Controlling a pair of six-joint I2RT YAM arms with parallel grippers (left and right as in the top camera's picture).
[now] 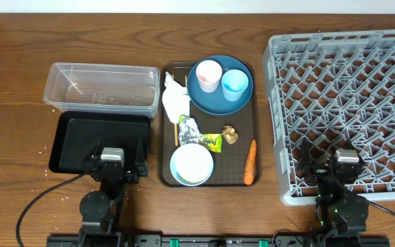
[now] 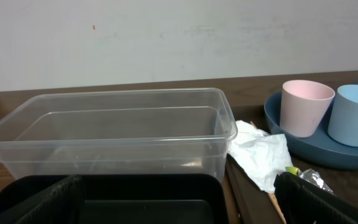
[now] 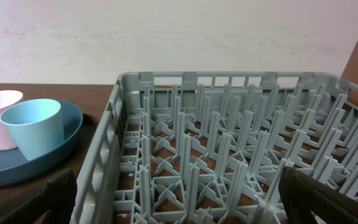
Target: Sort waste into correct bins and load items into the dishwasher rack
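On the dark-blue plate [image 1: 211,100] stand a pink cup [image 1: 208,75] and a light blue cup [image 1: 234,84]. Beside it lie white tissue [image 1: 175,101], chopsticks [image 1: 177,132], foil wrapper [image 1: 188,127], yellow-green packet [image 1: 212,141], brown lump [image 1: 230,134] and carrot [image 1: 250,162]. Rice [image 1: 192,165] fills the light blue bowl [image 1: 173,167]. The clear tub [image 1: 101,86] sits behind the black tray [image 1: 74,140]. My left gripper [image 1: 114,163] hangs open over the black tray's near edge [image 2: 179,205]. My right gripper [image 1: 334,168] is open over the grey rack's [image 1: 345,89] near edge [image 3: 182,202]. Neither holds anything.
A brown serving tray [image 1: 233,165] carries the plate, bowl and waste between the bins and the rack. A pale wall runs behind the table. Cables trail from both grippers' wrists toward the front edge.
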